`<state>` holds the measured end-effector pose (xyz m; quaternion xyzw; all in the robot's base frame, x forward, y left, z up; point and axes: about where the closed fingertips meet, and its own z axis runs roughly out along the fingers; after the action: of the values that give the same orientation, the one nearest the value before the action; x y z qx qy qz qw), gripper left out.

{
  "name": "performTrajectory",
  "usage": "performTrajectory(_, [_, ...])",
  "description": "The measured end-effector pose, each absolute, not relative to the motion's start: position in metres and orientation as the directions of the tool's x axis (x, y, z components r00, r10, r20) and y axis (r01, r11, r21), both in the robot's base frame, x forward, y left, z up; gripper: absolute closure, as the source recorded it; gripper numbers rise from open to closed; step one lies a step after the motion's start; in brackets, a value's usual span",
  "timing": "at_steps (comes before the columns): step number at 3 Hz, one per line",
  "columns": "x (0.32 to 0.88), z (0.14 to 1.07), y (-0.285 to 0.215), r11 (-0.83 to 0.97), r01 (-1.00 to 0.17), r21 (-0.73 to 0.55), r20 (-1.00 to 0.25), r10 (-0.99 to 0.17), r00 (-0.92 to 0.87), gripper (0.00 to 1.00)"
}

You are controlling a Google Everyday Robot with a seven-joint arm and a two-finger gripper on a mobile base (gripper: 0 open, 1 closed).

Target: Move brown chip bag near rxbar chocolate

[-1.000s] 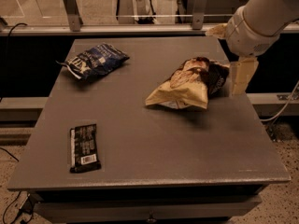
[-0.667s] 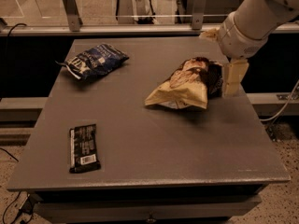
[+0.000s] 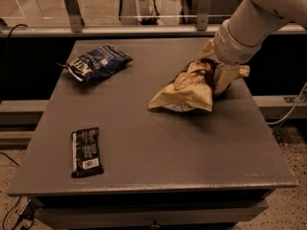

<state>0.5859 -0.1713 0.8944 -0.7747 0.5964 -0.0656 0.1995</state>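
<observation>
The grey counter (image 3: 144, 138) fills most of the view, its top matte and plain, with a front edge that shows a drawer face below. Behind its far edge runs a low rail with metal posts (image 3: 72, 6) and glass panes, and a speckled floor (image 3: 288, 210) shows past the front right corner, where a thin cable (image 3: 292, 109) hangs down beside the right edge. The pale robot arm (image 3: 259, 18) comes in from the upper right and reaches down over the far right part of the counter. The brown chip bag (image 3: 187, 87) lies on its side right of centre, nearer the right edge than the left, its tan sealed end pointing toward the middle and its dark end toward the far right corner. The claw (image 3: 224, 73) sits at that dark end, right against the bag; whether it is gripping the bag cannot be told. A dark blue chip bag (image 3: 96, 63) lies near the far left corner, well apart from the brown one. The rxbar chocolate (image 3: 86, 151) lies flat near the front left corner, its long side roughly along the left edge, barcode patch toward the front. Bare counter lies between the bar and the brown chip bag, with nothing standing in that stretch.
</observation>
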Motion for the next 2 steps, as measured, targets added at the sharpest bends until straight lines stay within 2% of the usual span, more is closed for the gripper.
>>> performTrajectory(2, [0.5879,0.9007,-0.1745,-0.159,-0.92,-0.358,-0.215,-0.945,0.247,0.85])
